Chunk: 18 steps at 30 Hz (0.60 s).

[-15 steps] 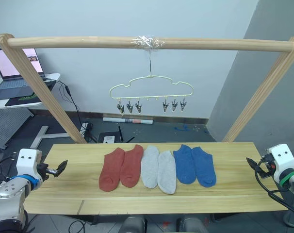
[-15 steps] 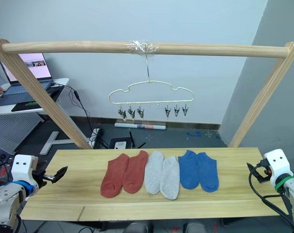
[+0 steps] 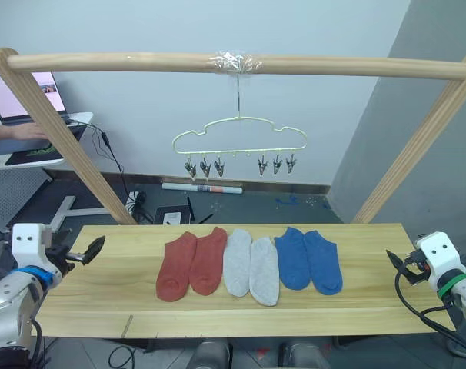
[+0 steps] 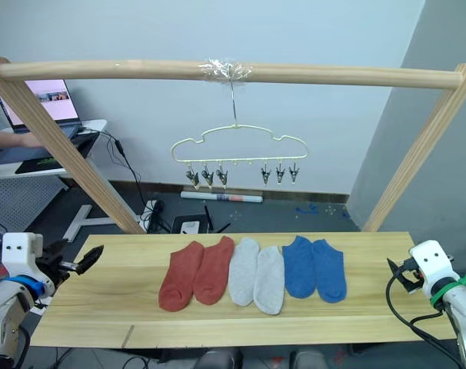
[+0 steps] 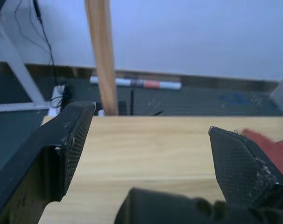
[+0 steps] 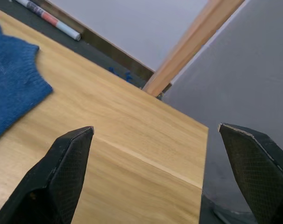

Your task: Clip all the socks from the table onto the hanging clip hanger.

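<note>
Three pairs of socks lie in a row mid-table (image 3: pixel 102 296): two rust-red (image 3: pixel 178 267), two light grey (image 3: pixel 237 263) and two blue (image 3: pixel 323 263). The pale yellow-green clip hanger (image 3: pixel 238 127) hangs by its hook from the top pole above them, and its dark clips (image 3: pixel 204 167) hold nothing. My left gripper (image 3: pixel 93 247) is open over the table's left end, well away from the red socks (image 5: pixel 267 144). My right gripper (image 3: pixel 394 261) is open at the table's right end, apart from the blue sock (image 6: pixel 10 79).
A round wooden pole frame (image 3: pixel 333 68) spans the table, with slanted posts behind the left end (image 3: pixel 64 146) and right end (image 3: pixel 417 146). At the back left, a side desk holds a laptop (image 3: pixel 18 96), and a person's hand (image 3: pixel 21 131) rests by it.
My left gripper has risen a little. The right gripper has shifted slightly inward. A person's hand has come to rest at the laptop. The socks have not moved.
</note>
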Each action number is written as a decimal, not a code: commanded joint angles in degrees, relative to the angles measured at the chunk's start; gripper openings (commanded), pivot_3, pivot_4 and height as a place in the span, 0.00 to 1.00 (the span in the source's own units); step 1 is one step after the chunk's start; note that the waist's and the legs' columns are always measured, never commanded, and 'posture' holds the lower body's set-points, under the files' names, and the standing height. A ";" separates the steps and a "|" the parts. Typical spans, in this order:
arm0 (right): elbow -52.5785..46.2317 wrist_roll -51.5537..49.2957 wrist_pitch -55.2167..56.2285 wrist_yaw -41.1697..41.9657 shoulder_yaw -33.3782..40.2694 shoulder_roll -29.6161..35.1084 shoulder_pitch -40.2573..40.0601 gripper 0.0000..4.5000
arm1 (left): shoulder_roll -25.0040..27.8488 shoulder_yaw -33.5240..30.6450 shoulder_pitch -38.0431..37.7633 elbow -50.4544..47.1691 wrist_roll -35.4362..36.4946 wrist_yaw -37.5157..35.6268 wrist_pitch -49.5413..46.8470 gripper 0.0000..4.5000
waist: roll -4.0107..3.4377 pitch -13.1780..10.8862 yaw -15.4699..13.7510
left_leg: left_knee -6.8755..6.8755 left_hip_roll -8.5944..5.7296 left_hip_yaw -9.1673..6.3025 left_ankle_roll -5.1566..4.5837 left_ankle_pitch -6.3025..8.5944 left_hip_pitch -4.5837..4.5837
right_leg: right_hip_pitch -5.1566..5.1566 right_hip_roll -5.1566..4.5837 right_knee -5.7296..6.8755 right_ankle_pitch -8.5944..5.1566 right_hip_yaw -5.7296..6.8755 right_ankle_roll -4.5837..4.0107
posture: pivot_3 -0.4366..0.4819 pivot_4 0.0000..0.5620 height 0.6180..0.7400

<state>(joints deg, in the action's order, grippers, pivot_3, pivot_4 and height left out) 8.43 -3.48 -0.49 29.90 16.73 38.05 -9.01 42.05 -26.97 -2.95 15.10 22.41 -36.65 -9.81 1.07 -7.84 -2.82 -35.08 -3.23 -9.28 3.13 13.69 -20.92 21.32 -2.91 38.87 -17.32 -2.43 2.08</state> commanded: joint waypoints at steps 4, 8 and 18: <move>-9.66 -3.60 -2.15 0.19 -0.83 -3.53 1.40 1.00 | -2.93 -1.66 -1.99 -22.43 6.47 5.48 -11.17 0.99 | 0.19 -2.18 0.05 | 0.00 0.00 -0.13 0.00 0.00 -0.12 | 0.07 -0.04 0.00 0.09 -0.02 0.16 | 0.64 0.34 1.00; -15.97 -6.25 -6.42 0.49 -3.67 -6.73 3.08 1.00 | -7.16 3.11 1.37 -33.06 7.09 11.50 -16.62 0.99 | 0.25 -3.44 -0.04 | 0.01 -0.02 -0.14 0.03 0.02 -0.20 | 0.09 -0.07 -0.04 0.02 -0.01 0.19 | 0.63 0.41 1.00; -35.05 -14.61 -17.20 5.34 -12.75 -8.13 9.44 1.00 | -15.96 11.86 11.36 -39.02 4.36 19.95 -20.36 0.61 | 0.61 -5.98 0.76 | -0.08 -0.08 -0.03 0.08 0.02 -1.05 | 0.91 -0.10 -0.01 0.30 0.10 0.10 | 0.57 0.50 1.00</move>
<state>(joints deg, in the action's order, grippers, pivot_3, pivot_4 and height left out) -22.50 -15.95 -16.30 34.59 4.80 30.13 -0.88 25.95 -15.59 7.60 -22.45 28.29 -17.70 -31.03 1.68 -13.83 -2.05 -35.16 -3.32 -9.30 3.21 13.71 -22.00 22.25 -3.02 38.84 -17.02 -2.31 2.18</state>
